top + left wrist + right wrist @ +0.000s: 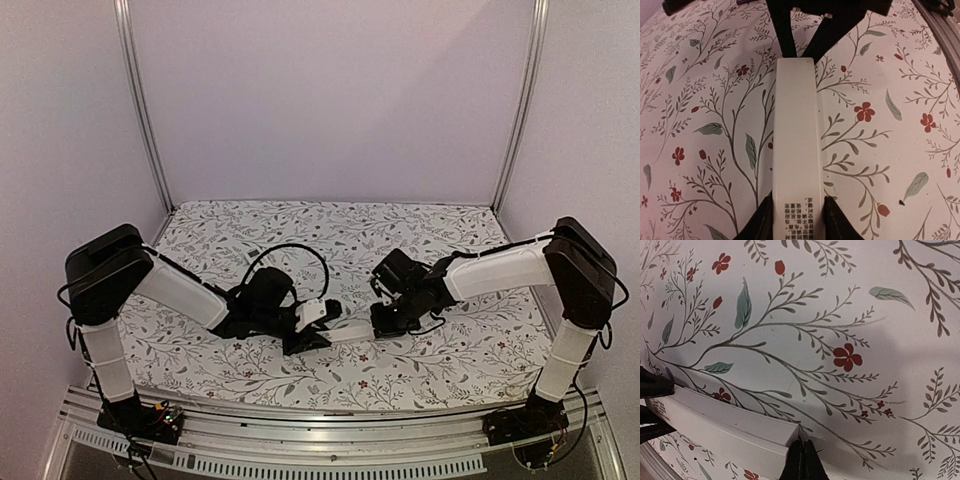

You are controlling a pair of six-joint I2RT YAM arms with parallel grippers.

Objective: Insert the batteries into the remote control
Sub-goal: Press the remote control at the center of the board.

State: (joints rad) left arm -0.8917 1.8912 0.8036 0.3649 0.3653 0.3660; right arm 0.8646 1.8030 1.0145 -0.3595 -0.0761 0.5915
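Remote control (796, 125), axis left-to-right: left gripper (799, 220) tight on one end, right gripper (802, 462) closed.

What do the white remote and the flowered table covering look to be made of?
The remote is likely hard plastic with a smooth satin white finish: even colour, crisp moulded edges, small printed text. The table covering is probably printed cloth or vinyl, matte: it lies flat with a floral print, and no weave can be made out.

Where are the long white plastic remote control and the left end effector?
Long white plastic remote control (796, 130), left wrist view, middle of body.
Left end effector (797, 212), left wrist view, midway between its fingertips.
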